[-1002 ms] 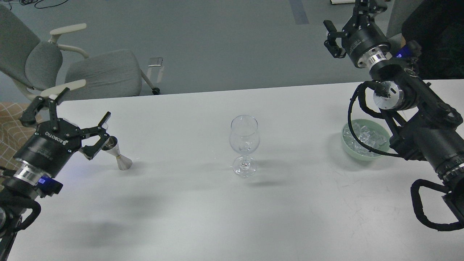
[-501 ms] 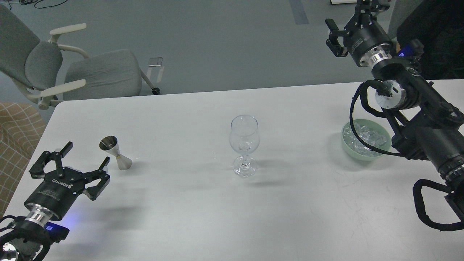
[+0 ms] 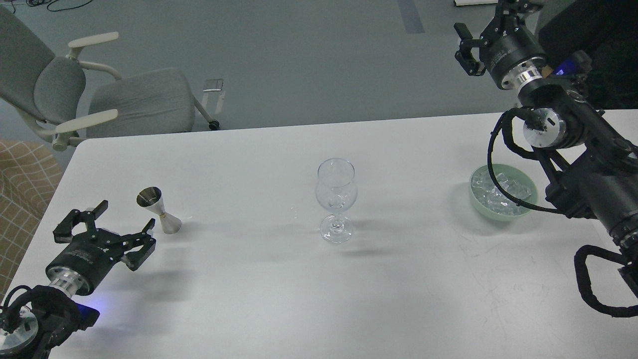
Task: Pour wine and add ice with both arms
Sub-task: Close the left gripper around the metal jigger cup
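An empty clear stemmed wine glass [image 3: 336, 194] stands upright at the middle of the white table [image 3: 279, 299]. A small steel jigger [image 3: 159, 210] stands upright at the left. My left gripper [image 3: 124, 217] is open and empty, low over the table just left of and nearer than the jigger, not touching it. The ice [image 3: 498, 192] lies heaped in a pale green bowl [image 3: 477, 202] at the right, partly hidden by my right arm's cable. My right gripper [image 3: 481, 27] is open and empty, raised high beyond the table's far edge, its upper finger cut by the frame.
A grey office chair [image 3: 124, 99] stands beyond the table's far left corner. The thick links of my right arm [image 3: 593, 179] lie over the table's right edge beside the bowl. A checked tan surface [image 3: 20, 189] is off the left edge.
My left gripper has come down from high above the table; the jigger still stands. My right gripper has drifted slightly right and up.
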Controlling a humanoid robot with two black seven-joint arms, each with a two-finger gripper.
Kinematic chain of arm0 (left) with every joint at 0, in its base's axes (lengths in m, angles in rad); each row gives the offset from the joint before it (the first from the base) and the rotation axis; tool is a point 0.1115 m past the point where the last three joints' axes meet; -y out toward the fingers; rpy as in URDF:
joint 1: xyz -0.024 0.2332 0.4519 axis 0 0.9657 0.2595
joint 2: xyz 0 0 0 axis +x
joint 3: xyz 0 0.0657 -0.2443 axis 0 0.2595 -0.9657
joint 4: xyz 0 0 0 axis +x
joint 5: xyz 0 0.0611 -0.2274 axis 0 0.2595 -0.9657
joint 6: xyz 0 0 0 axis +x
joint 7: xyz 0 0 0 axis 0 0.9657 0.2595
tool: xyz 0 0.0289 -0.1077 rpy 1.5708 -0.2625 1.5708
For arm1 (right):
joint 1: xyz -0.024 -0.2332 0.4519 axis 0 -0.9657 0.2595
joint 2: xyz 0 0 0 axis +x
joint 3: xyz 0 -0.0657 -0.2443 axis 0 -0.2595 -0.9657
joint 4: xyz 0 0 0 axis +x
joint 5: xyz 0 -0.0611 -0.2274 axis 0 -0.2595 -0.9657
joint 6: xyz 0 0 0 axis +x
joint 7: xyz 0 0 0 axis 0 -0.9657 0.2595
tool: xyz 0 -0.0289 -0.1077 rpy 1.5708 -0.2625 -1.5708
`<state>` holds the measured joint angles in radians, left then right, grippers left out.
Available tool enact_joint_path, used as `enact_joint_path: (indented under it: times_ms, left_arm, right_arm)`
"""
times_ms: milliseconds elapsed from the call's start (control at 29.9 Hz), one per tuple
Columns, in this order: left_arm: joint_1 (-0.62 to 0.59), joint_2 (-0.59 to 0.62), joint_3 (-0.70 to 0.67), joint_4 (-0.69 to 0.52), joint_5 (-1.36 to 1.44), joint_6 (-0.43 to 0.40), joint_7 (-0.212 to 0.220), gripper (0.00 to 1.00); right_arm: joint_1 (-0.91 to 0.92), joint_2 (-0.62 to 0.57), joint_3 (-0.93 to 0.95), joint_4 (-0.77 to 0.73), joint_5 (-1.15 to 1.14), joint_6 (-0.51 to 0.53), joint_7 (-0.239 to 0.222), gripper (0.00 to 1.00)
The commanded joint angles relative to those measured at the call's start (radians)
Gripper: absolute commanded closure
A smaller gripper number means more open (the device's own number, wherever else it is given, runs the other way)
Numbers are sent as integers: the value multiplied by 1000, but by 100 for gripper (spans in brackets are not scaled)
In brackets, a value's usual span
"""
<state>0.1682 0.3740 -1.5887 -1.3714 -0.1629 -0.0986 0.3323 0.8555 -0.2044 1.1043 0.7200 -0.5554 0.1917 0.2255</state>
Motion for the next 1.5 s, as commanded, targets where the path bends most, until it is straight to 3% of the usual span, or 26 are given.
enact_joint_path:
  times_ms: [0, 1136, 1270, 1370, 1403, 1470]
  left_arm:
    - [-4, -23, 32, 0, 2, 2, -3, 1]
    - [-153, -81, 85, 149, 105, 5, -4, 3]
    - [-171, -81, 92, 172, 106, 7, -4, 8]
    - [-191, -81, 92, 198, 106, 8, -6, 20]
    - [-196, -81, 92, 204, 106, 8, -6, 29]
    - [-202, -81, 99, 207, 106, 10, -6, 32]
  right_arm:
    - [-1, -1, -14, 2, 0, 0, 2, 0]
    - [-27, -10, -17, 35, -3, 0, 2, 0]
    - [-29, -13, -17, 41, -3, 0, 3, 0]
    - [-30, -15, -17, 42, -6, 0, 3, 0]
    - [-30, -15, -17, 42, -6, 0, 3, 0]
    - [-30, -15, -17, 42, -6, 0, 3, 0]
